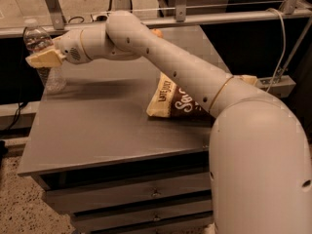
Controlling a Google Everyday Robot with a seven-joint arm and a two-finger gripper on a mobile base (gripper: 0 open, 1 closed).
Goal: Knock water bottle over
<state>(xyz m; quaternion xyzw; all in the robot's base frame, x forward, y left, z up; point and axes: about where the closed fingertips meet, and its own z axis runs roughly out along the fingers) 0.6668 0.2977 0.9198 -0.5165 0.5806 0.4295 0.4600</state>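
The water bottle (37, 39), clear ribbed plastic with a white cap, stands on its base at the left edge of the desk (107, 130). The hand (41, 59) crosses in front of its middle; contact cannot be told.

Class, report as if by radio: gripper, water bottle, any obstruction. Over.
Gripper at water bottle, left edge of table. Water bottle upright, not yet knocked. Chip bag mid-table, clear of path.

Grey drawer cabinet (107, 126) on speckled floor (19, 211)
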